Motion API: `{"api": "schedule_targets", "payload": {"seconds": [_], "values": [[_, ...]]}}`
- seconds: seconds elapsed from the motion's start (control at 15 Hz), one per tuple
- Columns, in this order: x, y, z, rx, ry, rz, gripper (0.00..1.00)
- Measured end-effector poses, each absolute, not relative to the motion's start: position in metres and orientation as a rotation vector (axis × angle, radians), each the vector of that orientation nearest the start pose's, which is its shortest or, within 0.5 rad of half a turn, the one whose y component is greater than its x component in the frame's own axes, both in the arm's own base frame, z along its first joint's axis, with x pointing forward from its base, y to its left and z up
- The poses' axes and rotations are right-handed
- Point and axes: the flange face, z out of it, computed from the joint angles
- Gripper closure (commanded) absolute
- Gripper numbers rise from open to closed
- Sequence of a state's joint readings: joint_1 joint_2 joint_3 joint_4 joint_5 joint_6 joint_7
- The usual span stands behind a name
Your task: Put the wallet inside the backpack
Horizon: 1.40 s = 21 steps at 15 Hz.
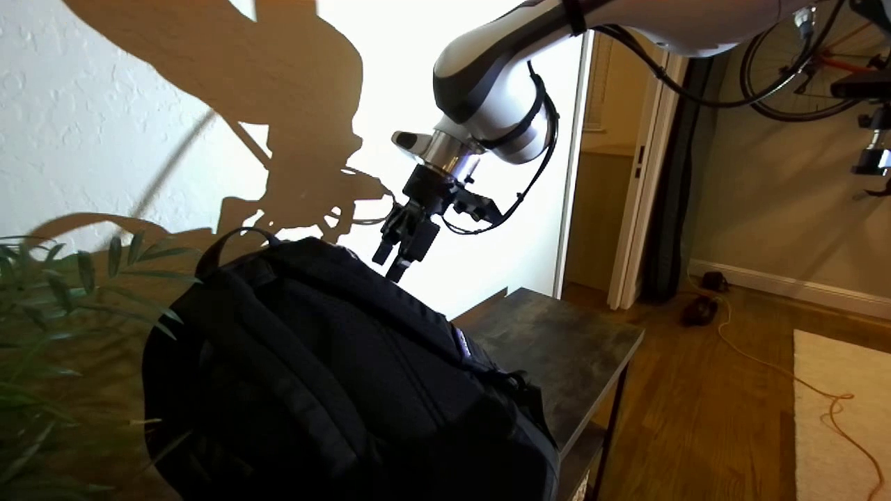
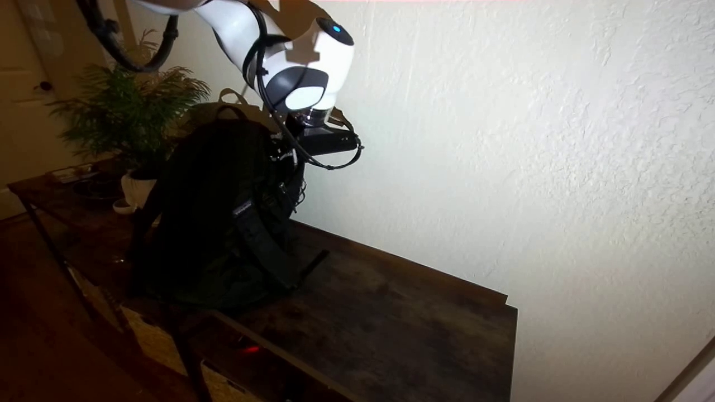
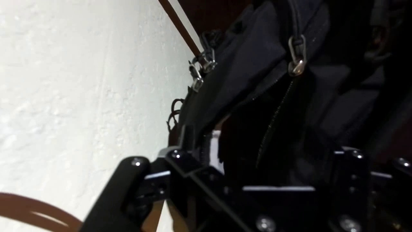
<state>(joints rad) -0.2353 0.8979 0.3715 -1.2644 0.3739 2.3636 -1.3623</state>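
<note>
The black backpack (image 1: 418, 376) stands on the dark table in both exterior views, leaning, with its top handle up; it also shows in an exterior view (image 2: 206, 223). In the wrist view the backpack (image 3: 248, 67) has an unzipped opening facing my gripper, with metal zipper pulls at its edge. My gripper (image 1: 388, 267) is at the wall side of the backpack's top, pointing down, fingers apart with nothing seen between them. In the wrist view the fingers (image 3: 264, 145) stand wide apart over the dark opening. A white patch (image 3: 214, 151) shows at the opening's edge. No wallet can be made out; the bag's inside is too dark.
The white wall (image 2: 503, 139) runs close along the back of the table (image 2: 391, 318). A potted plant (image 2: 131, 111) stands on the table beside the backpack, and its leaves (image 1: 62, 292) show in an exterior view. A low ledge (image 2: 402, 262) runs along the wall.
</note>
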Motion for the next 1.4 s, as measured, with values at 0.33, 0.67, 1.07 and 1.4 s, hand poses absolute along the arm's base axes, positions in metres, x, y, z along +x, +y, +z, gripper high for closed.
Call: {"api": "schedule_targets", "payload": {"seconds": [0.33,0.67,1.07,1.4], "values": [[0.777,-0.012,0.316,-2.524,-1.1,-0.738,0.0],[0.772,-0.049,0.342,-2.7,-0.78,-0.691,0.0],[0.753,-0.083,0.316,-2.932,-0.497,-0.495,0.0],[0.724,-0.112,0.282,-3.114,-0.257,-0.296,0.0]]}}
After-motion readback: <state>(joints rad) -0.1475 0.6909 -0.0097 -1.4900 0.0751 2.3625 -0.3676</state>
